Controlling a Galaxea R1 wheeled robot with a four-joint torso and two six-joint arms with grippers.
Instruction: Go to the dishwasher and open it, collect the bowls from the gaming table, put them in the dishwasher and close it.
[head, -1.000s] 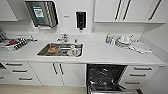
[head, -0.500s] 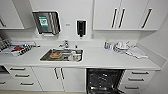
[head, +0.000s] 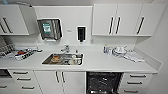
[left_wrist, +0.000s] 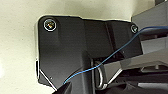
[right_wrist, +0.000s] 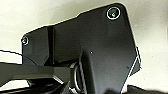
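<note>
The dishwasher (head: 103, 82) is built in under the white counter (head: 100, 63), just right of the sink cabinet. Its front is down and the dark interior with wire racks shows. The bowls and the gaming table are out of view. In the left wrist view and the right wrist view, the robot's own dark plates hang over a pale surface, and the fingers cannot be made out.
A steel sink (head: 62, 59) with dishes in it lies left of the dishwasher, with a tap (head: 66, 48) behind it. A dish tray (head: 23, 53) stands at the far left and white dishes (head: 120, 51) at the back right. Drawers (head: 135, 82) flank the dishwasher on the right, and wall cabinets (head: 117, 20) hang above.
The whole head picture has shifted: counter and dishwasher sit lower in it and more of the wall cabinets shows, so the camera has moved. Nothing on the counter has changed.
</note>
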